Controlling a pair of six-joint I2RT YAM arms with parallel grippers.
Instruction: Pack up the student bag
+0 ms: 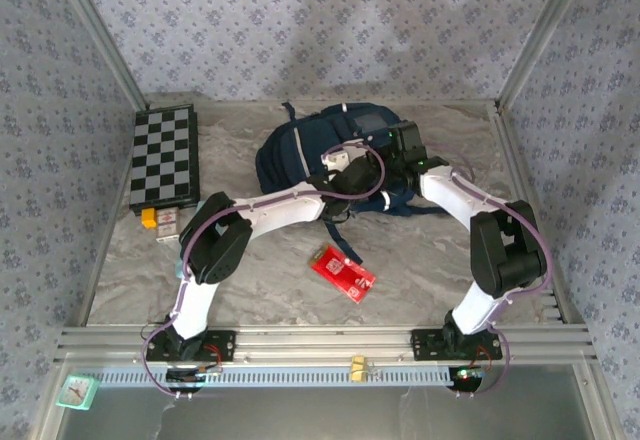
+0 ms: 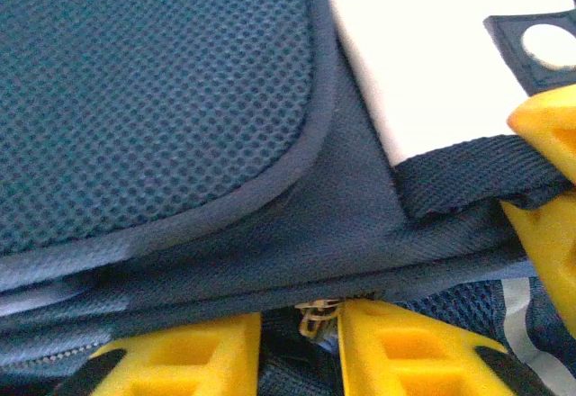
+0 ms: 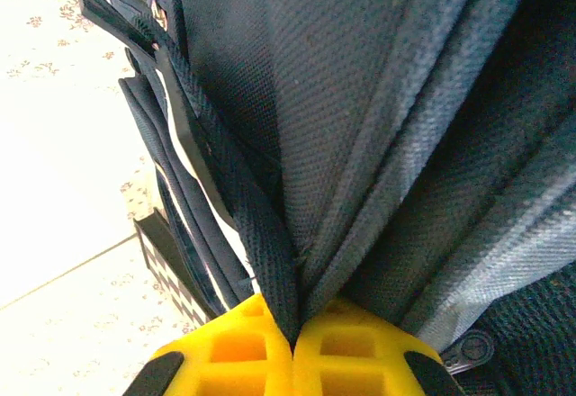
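while arms (image 1: pixel 275 210) cross bag (image 1: pixel 300 150), chessboard (image 1: pixel 165 156), red packet (image 1: pixel 342 273)

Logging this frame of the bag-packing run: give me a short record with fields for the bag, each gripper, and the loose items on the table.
bag: student bag lies at the back middle of the table, both arms reaching onto it
left arm: left gripper has its fingers on either side of a zipper pull, with a gap showing; grip unclear
right arm: right gripper is shut, pinching a fold of the bag's fabric
loose items: chessboard at the left; red packet in front of the bag
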